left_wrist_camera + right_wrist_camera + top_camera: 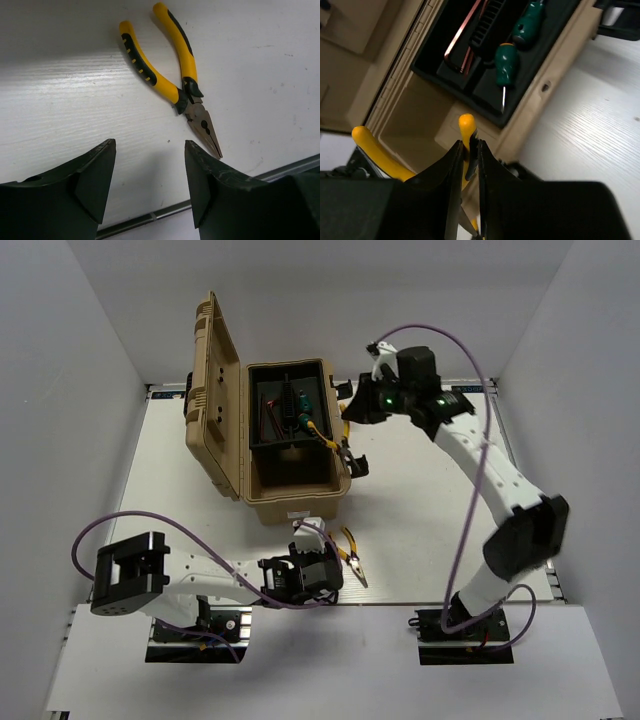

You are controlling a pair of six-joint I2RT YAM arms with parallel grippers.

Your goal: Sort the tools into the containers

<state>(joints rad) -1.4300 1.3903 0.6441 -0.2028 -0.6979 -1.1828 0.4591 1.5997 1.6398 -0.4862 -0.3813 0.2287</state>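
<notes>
The tan toolbox stands open with its lid up at the left. My right gripper is shut on one handle of yellow-and-black pliers and holds them over the box's right rim. In the right wrist view my gripper pinches that handle above the box's tan compartment. Green-handled screwdrivers and hex keys lie in the black tray. The second pliers lie on the table at the front, also in the left wrist view. My left gripper is open and empty just short of them.
The raised lid stands at the box's left. A black latch hangs on the box's right side. The table's near edge strip runs right under my left gripper. White walls close in the table on three sides.
</notes>
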